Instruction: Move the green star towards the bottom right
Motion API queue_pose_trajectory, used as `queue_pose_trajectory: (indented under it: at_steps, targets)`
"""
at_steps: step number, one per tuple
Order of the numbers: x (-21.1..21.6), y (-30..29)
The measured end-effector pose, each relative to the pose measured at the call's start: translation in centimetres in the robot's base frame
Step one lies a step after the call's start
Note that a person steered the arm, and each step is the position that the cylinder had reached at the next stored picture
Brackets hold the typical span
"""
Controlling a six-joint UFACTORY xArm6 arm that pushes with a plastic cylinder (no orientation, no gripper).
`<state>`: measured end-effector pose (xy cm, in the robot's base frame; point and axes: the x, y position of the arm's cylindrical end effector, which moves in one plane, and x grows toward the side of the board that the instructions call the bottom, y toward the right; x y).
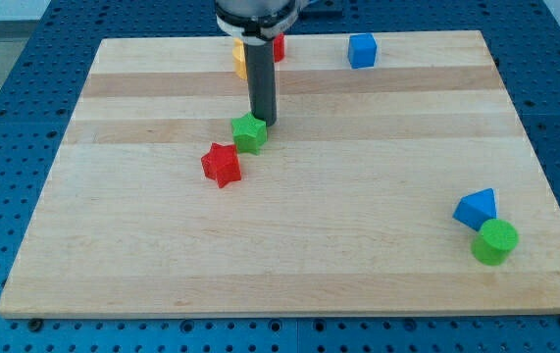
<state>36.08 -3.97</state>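
Note:
The green star lies left of the board's middle, in the upper half. My tip stands just at its upper right edge, touching or nearly touching it. A red star lies just below and left of the green star, close to it. The rod rises from the tip towards the view's top.
A blue triangular block and a green cylinder sit together near the board's lower right. A blue cube is at the top right. A yellow block and a red block sit at the top, partly hidden behind the rod.

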Motion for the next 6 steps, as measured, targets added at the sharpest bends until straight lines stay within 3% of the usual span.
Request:
queue_pose_trajectory:
  at_steps: [1,2,4,5,6]
  targets:
    - [-1.4,-3.2]
    - [1.3,-4.8]
    - [6.2,12.0]
    - [5.5,11.5]
    - [1.7,6.2]
